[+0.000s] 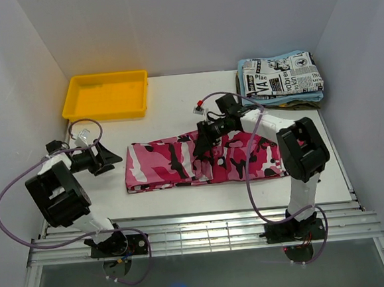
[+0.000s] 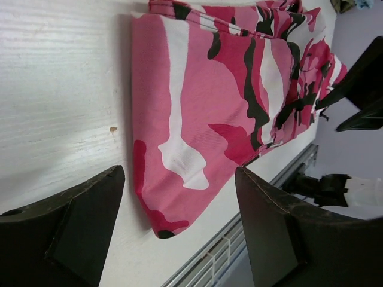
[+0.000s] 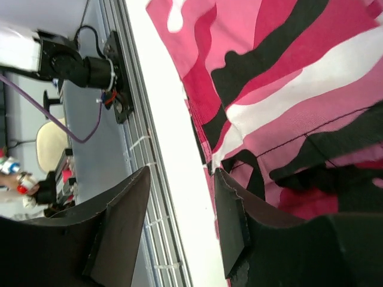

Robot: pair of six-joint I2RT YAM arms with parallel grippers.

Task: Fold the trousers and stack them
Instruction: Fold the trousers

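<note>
White table (image 1: 176, 111) in a white-walled booth, yellow tray (image 1: 103, 114) back L, newspaper-print garment (image 1: 283, 73) on a stack back R. Trousers (image 1: 167, 165) lie mid-table as a long flat strip, L to R. Left gripper (image 1: 112, 164) is just off their L end, jaws spread, empty. Right gripper (image 1: 199, 149) is low over the middle, jaws apart, nothing pinched. Cloth looks light, soft & floppy, so prob. sags when lifted. Best grab: end corners, thru all layers.

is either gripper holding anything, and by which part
Nothing is held. The left gripper and the right gripper are both open, and neither is pinching the trousers.
</note>
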